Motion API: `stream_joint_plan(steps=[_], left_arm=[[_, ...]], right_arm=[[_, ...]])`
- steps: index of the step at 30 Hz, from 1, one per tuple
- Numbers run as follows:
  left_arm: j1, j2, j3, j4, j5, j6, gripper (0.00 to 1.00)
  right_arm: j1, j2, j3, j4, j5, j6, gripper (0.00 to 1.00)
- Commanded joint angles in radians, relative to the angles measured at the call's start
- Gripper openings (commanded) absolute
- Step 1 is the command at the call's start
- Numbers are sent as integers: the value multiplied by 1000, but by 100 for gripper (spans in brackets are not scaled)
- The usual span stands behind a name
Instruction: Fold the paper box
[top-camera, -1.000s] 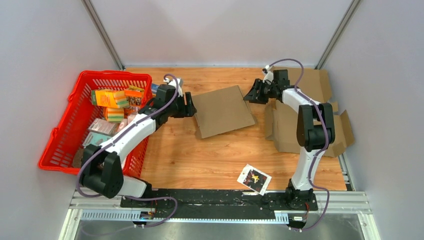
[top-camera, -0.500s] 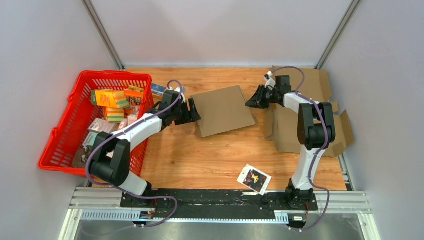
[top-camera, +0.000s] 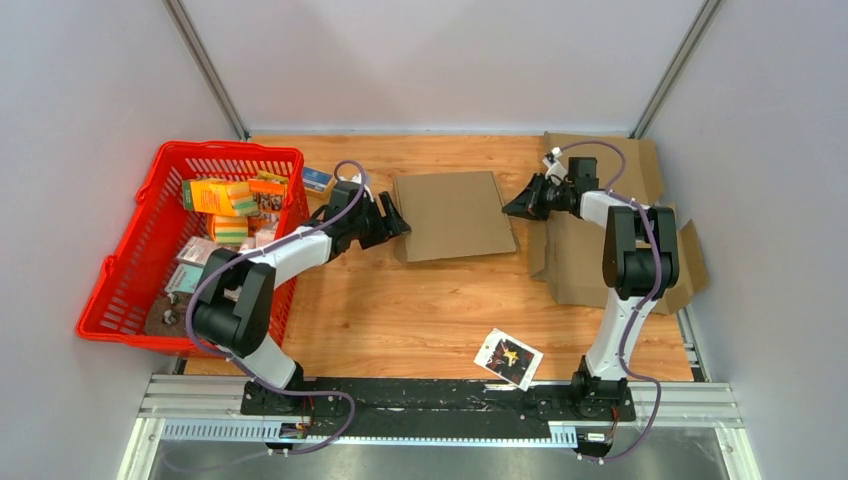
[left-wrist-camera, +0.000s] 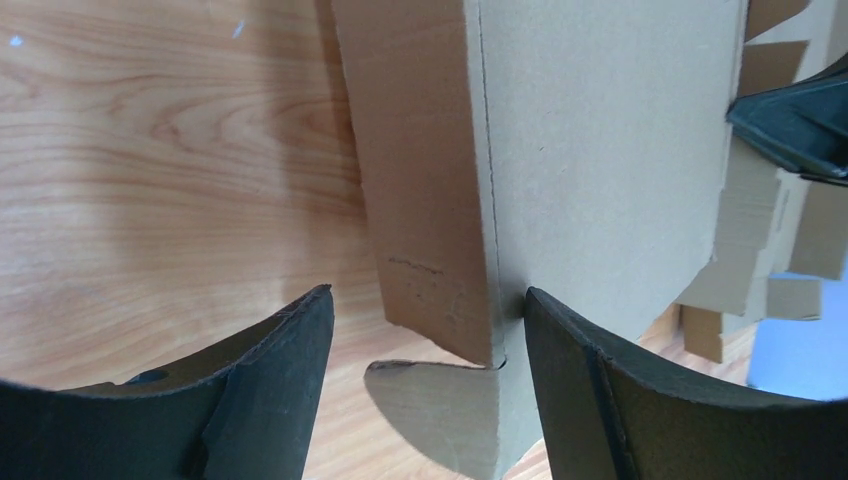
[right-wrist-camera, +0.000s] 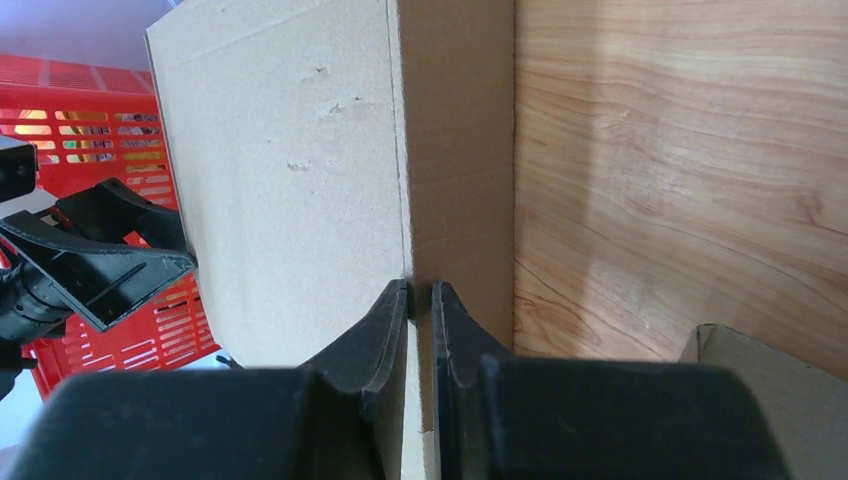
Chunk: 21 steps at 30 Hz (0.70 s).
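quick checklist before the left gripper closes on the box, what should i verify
1. Right gripper clamped on box edge: ok, the fingers pinch the right edge.
2. Left gripper open: ok, jaws wide.
3. Box corner between the left fingers: ok, the near left corner lies in the gap.
4. Box opened up: ok, it stands open with depth.
5. Box apart from cardboard stack: ok, there is a gap between them.
6. Box lifted off table: cannot tell.
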Motion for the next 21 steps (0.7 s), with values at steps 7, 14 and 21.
stream_joint_plan(steps=[7,14,21], left_arm=[[-1,51,-5,275,96,-166,78],[-1,47,-53,332,74,-242,79],[-1,106,-54,467,137,-351,79]], right_arm=[[-35,43,-35,-50,131,-31,8],[-54,43,-39,-44,137,-27,7],[-66,43,-45,-24,125,-11,7]])
